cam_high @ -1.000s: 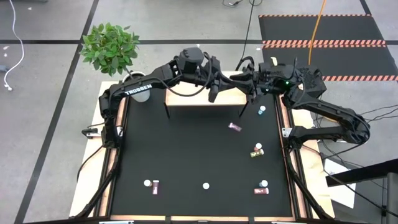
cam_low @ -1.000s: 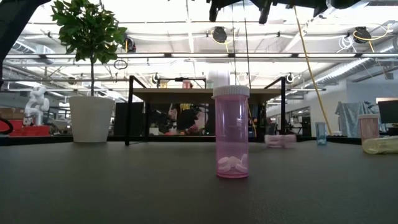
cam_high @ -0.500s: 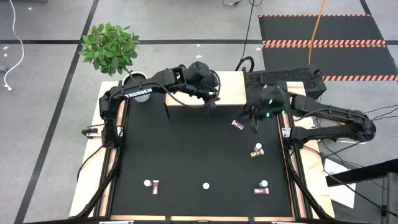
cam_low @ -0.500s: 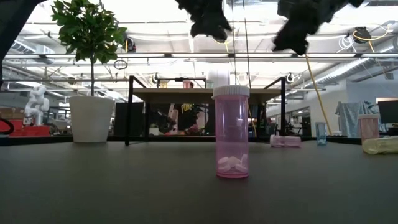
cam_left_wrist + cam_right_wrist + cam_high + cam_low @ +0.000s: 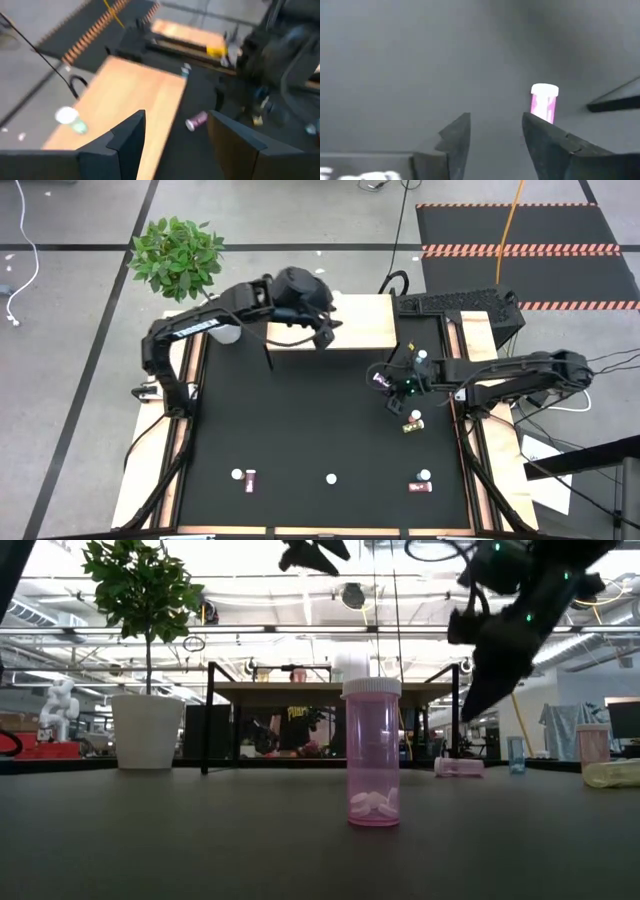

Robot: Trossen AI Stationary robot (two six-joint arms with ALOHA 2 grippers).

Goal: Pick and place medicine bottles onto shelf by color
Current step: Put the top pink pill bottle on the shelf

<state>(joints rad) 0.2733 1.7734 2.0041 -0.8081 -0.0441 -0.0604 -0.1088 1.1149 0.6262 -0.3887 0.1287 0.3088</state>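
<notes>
My right gripper is open and empty, tipped down over the black mat just beside a pink bottle that lies on its side. In the right wrist view that bottle lies ahead of the fingers and off to one side, not between them. My left gripper is open and empty above the wooden shelf. A small teal bottle is on the shelf top. A pink bottle stands upright near the mat's front edge.
A teal bottle stands near the right arm. A yellow bottle lies toward the mat's right side. Several more bottles are near the front edge. A potted plant stands at the far left corner.
My right gripper has come from over the shelf's right end toward the table's near edge and down, and now hangs low beside the lying pink bottle. My left gripper has shifted a little toward the table's left over the shelf.
</notes>
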